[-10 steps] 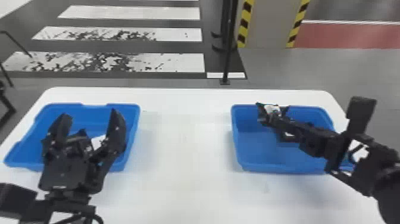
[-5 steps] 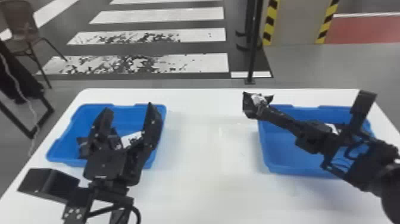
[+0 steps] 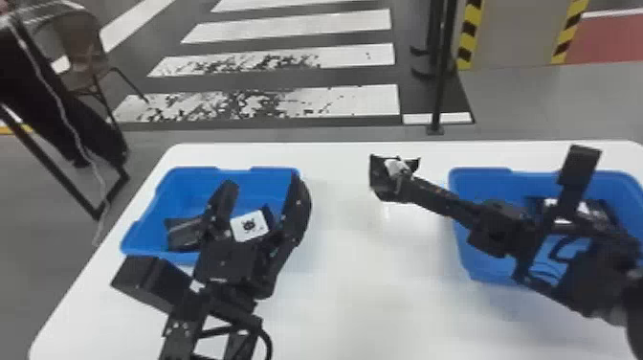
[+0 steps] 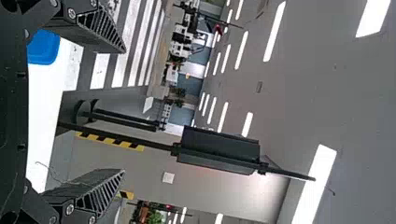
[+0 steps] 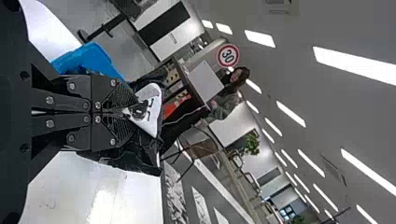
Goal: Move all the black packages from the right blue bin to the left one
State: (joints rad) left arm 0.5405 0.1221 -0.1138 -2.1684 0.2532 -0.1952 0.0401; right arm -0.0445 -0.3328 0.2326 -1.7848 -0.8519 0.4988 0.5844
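The task was, in my judgement, partly done. In the left bin (image 3: 184,185) there lay black goods: a dark package (image 3: 184,233) and, beside it, a white label (image 3: 249,225); whether these belonged to one package or to two, I could not tell. One more package (image 3: 381,181) was on its way between the bins, above the desk (image 3: 359,268), held by the right gripper (image 5: 132,112). Its fingers were pressed together, with the package pinched at their tips.

In the right bin (image 3: 483,179), at least one black parcel (image 3: 604,210) was left, partly hidden behind the right arm, so I could not count exactly. The left gripper (image 3: 263,184) was above the left bin, its fingers wide apart and with nothing between them. To finish, the held package had to go into the left bin, and then the remaining content of the right bin.
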